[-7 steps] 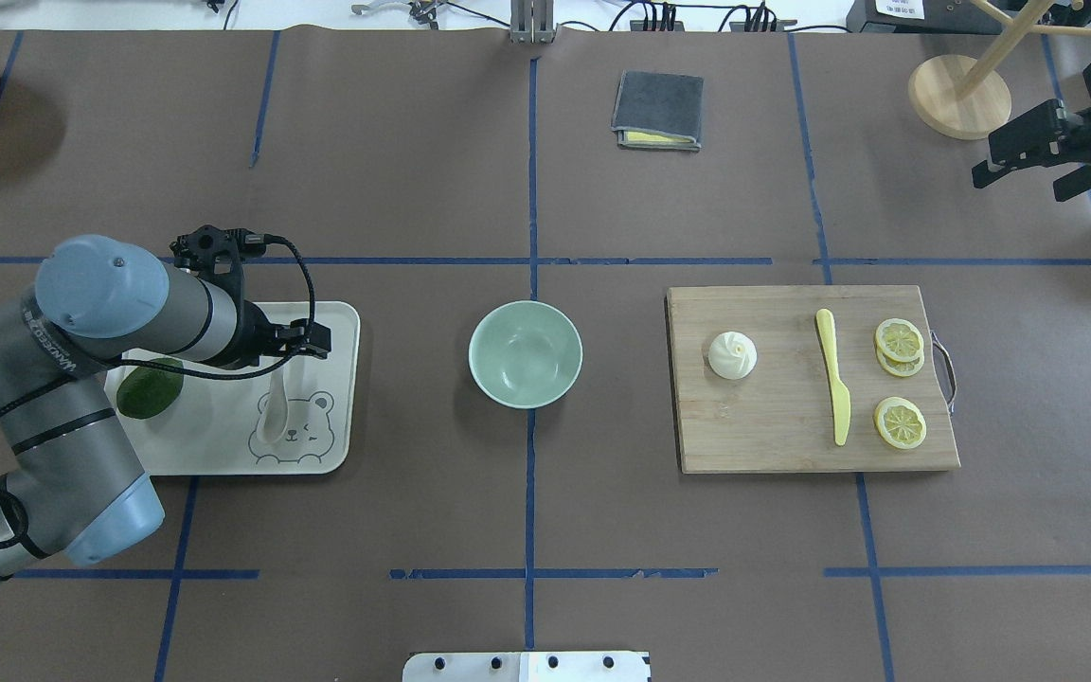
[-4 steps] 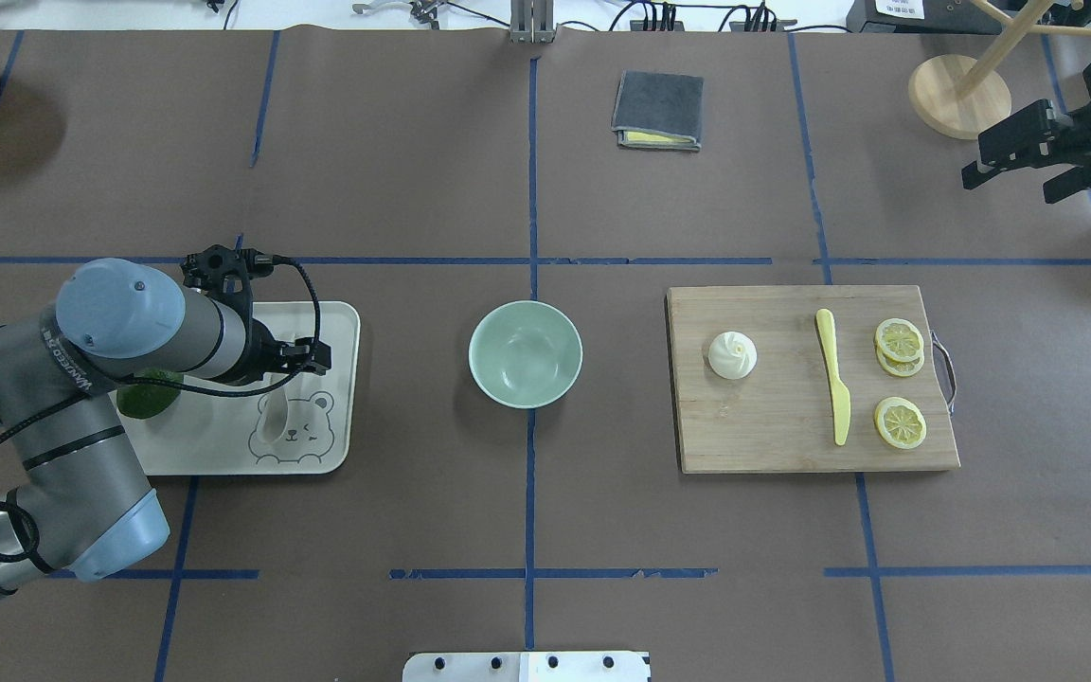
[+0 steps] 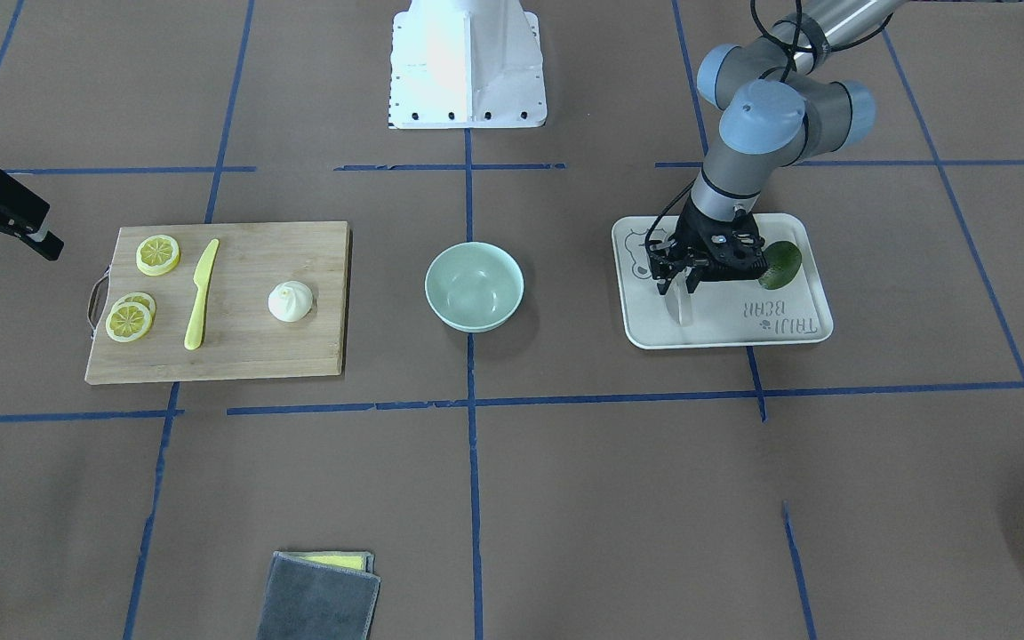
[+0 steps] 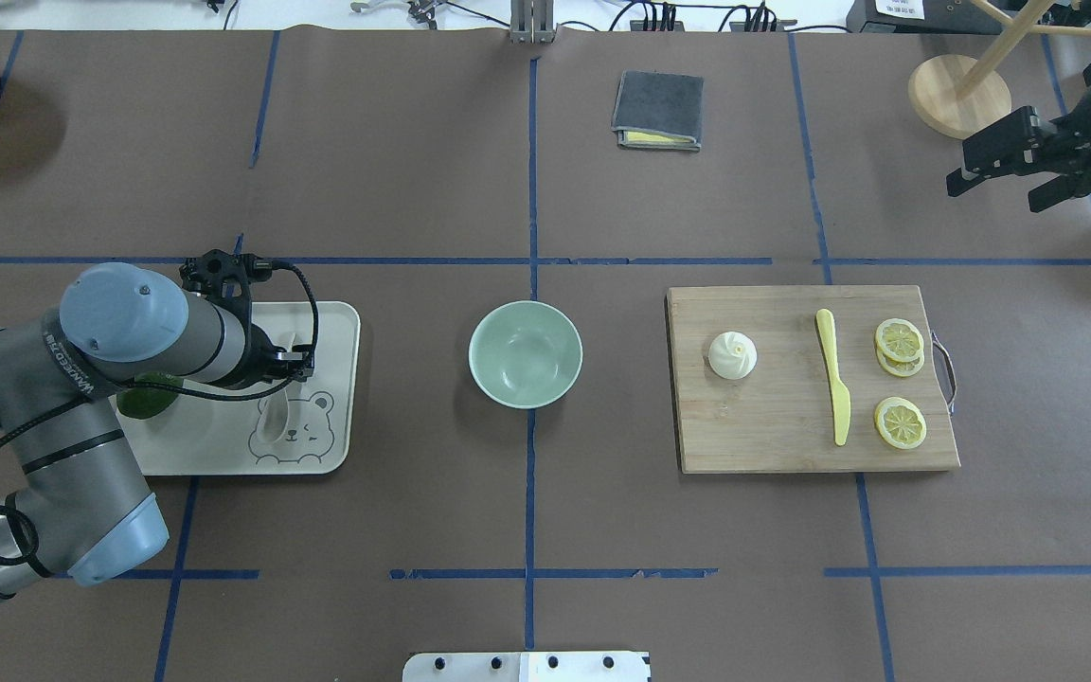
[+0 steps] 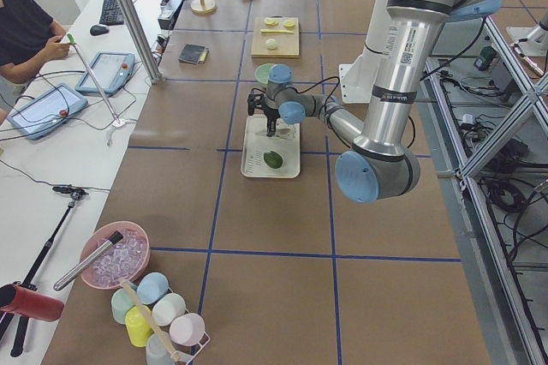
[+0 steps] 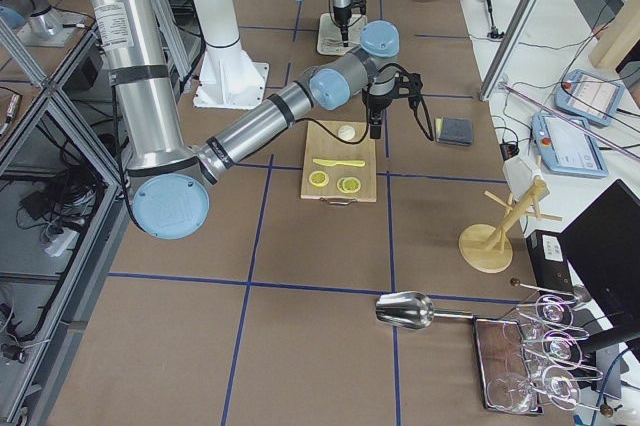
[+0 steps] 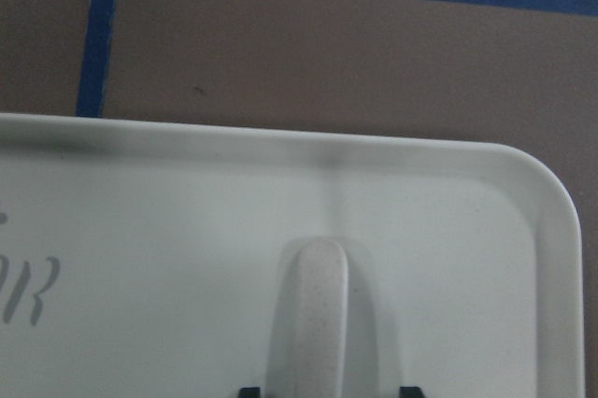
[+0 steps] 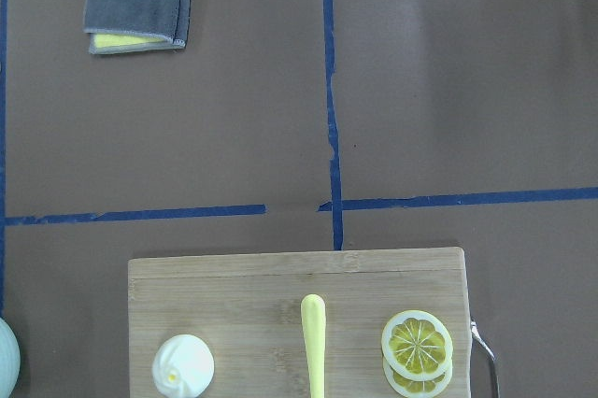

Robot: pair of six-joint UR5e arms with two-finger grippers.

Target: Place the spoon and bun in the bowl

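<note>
Start at the robot's left end of the bench. The white tray (image 4: 337,322) with the bear print lies there, about midway between your edge and the robot's edge. The spoon (image 4: 274,417) lies flat on this tray, with its scoop toward the robot and its handle pointing toward your edge. The left gripper (image 3: 676,286) is down low over that handle. In the left wrist view you see one fingertip on each side of the handle. There is a bare strip of tray between each tip and the plastic, so the jaws stand apart and grasp nothing. A dark green fruit (image 3: 780,265) sits on the same tray, on the side nearer the left end, partly hidden under the arm in the overhead view.

At the middle of the bench the bowl (image 4: 545,374) stands upright, with only its pale green inside showing. Beyond it, close to your edge, a folded grey cloth (image 4: 658,109) lies flat.

Toward the right end lies the cutting board (image 4: 773,426), level with the bowl and the tray. The bun (image 4: 732,355) sits on the board's end nearest the bowl, pleated top up. The yellow knife (image 4: 832,374) is next, lying across the board. After it come the lemon slices (image 4: 900,421), two of them overlapping and one alone, near the handle.

At the corner where your edge meets the right end, a wooden stand (image 4: 959,95) rests on its round base. The right gripper (image 4: 995,180) hangs high in the air over the board's handle end, well apart from the stand. Its fingers are spread and it carries nothing.
</note>
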